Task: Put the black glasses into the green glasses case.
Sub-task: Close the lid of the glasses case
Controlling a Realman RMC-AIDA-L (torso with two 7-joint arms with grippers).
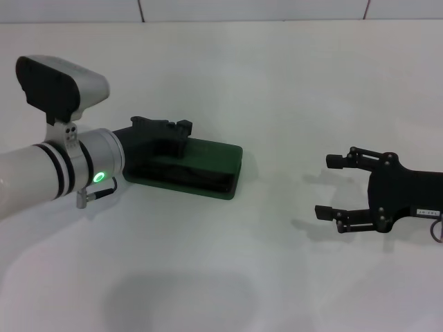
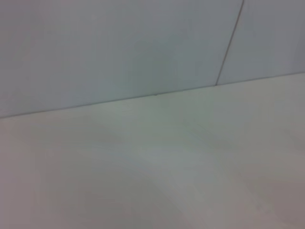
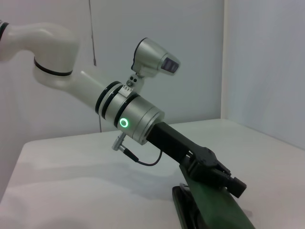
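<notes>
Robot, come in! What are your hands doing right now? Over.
Left gripper pressing on the green glasses case, which looks partly open. Right gripper open, off to the side above the table. Black glasses not visible. Nothing in the way.

No text, brand or number can be read anywhere; the small white label [image 1: 427, 209] on the black right gripper's [image 1: 331, 187] wrist carries marks too small to make out, and the left arm's glowing green ring light [image 1: 99, 178] bears no lettering

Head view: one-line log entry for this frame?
left gripper: on green glasses case, case looks partly open | right gripper: open, idle on the right | black glasses: not visible
</notes>
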